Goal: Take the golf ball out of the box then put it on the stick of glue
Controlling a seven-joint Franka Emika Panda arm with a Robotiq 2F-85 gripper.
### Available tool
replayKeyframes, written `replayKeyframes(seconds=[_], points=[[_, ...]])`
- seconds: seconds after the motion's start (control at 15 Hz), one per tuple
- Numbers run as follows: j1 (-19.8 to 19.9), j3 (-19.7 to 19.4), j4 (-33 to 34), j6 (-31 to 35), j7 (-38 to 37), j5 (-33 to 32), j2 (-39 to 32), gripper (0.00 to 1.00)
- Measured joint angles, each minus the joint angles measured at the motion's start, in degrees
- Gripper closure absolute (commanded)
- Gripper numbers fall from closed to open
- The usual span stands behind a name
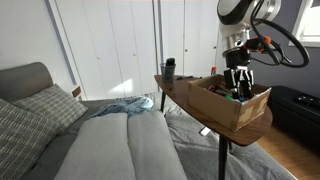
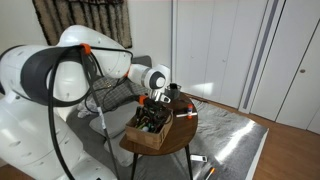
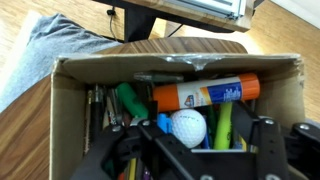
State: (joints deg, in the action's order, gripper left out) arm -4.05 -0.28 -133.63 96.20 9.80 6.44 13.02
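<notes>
Golf ball (image 3: 188,126) lay in the box (image 3: 66,88), approx mid-box, white and dimpled, touching or just beside the glue stick (image 3: 205,94). I couldn't tell which. Glue lay flat across the box toward its far wall, orange w/ a white label. Ball sat on the near side of it, among pens. A green marker (image 3: 128,100) lay toward the box's left wall, tilted.

Gripper (image 3: 208,145) hung over the box's near half w/ jaws spread. Black fingers (image 3: 264,140) stood either side of the ball's near edge and nothing was pinched between them. Ball rested on the clutter, not lifted.

In both exterior views the gripper (image 1: 237,82) (image 2: 152,112) pointed down into the open box (image 1: 240,106) (image 2: 147,133). Box sat on a round wood table (image 1: 182,92) (image 2: 183,140) and took up part of the top. In an exterior view a dark can (image 1: 169,68) stood at the table's far edge, well apart from the box. Grey couch (image 1: 110,145) was beside the table, w/ a blue cloth (image 1: 125,105) on it.
</notes>
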Motion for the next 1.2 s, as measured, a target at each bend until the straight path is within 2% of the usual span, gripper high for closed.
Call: replayKeyframes(seconds=[0.13, 0.27, 0.47, 0.53, 0.73, 1.13, 1.2], points=[[0.01, 0.19, 0.00, -0.25, -1.72, -0.36, -0.68, 0.48], [0.06, 0.26, 0.01, -0.25, -3.25, -1.07, -1.43, 0.38], [0.17, 0.27, 0.24, -0.25, -5.54, -2.51, -2.54, 0.29], [0.17, 0.29, 0.46, -0.25, -6.30, -2.99, -2.92, 0.35], [0.17, 0.56, 1.25, -0.23, -8.64, -3.70, -3.95, 0.43], [0.16, 1.45, 2.91, 1.61, -12.79, -3.66, -5.08, 0.22], [0.16, 1.56, 3.18, 2.27, -13.05, -3.66, -5.38, 0.23]])
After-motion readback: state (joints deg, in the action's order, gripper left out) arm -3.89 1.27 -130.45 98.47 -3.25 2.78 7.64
